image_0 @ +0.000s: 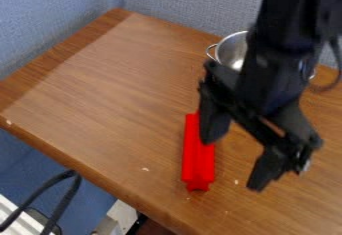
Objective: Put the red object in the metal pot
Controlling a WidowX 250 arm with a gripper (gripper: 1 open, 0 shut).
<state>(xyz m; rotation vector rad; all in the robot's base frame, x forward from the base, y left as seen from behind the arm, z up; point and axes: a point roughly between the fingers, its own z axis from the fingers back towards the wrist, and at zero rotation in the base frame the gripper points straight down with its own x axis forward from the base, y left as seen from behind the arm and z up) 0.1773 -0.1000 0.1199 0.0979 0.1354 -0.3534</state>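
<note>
Camera view shows my gripper [243,149] with jaws spread wide and empty, hanging over the red object [199,153], which lies flat on the table [80,79] near the front edge, with the metal pot [233,50] farther back. It looks like light, stiff plastic with ridged edges, so I judge a pinch across its narrow width near mid-length should hold without slipping.

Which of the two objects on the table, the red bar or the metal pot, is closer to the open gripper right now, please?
The red object: it lies flat on the wood right beside the open gripper, one finger at its upper end. The metal pot stands farther back, behind the arm.
</note>
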